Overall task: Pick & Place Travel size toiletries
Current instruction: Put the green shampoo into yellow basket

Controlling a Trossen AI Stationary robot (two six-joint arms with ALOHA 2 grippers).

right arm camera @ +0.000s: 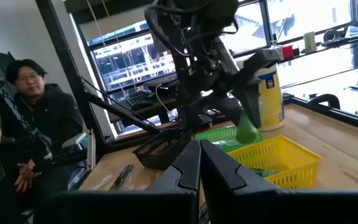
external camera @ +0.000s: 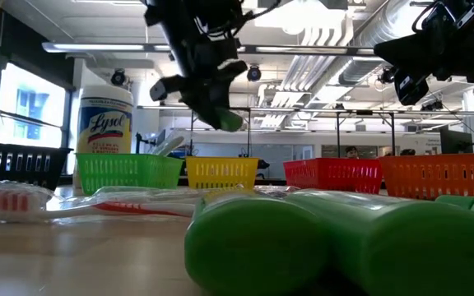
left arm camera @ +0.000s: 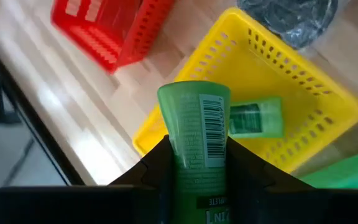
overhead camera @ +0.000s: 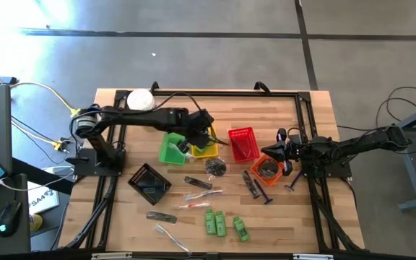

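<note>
My left gripper point(left arm camera: 197, 149) hangs over the yellow basket point(overhead camera: 206, 146), shut on a bright green tube point(left arm camera: 194, 118). A second green tube point(left arm camera: 253, 119) lies inside that basket. Near the table's near edge lie more green tubes point(overhead camera: 222, 223), which fill the foreground of the low view point(external camera: 344, 242). Black razor sticks point(overhead camera: 255, 185), clear-wrapped sticks point(overhead camera: 198, 195) and a bag of dark round pieces point(overhead camera: 215, 167) lie at mid-table. My right gripper point(right arm camera: 199, 163) is shut and empty, raised by the orange basket point(overhead camera: 267, 167). My left gripper pinches the green tube's lower body point(left arm camera: 194, 162) between its two fingers point(left arm camera: 154, 165). The fingers lie along the tube, whose free end point(left arm camera: 193, 93) sticks out past the fingertips. They come slanting down from above. The tube is lifted clear above the yellow basket point(external camera: 222, 171).
A green basket point(overhead camera: 170, 149) stands left of the yellow one, with a red basket point(overhead camera: 242, 143) to its right and a black basket point(overhead camera: 149, 182) nearer. A white jar point(overhead camera: 140, 100) stands at the far edge. A person point(right arm camera: 33, 118) sits beyond the table.
</note>
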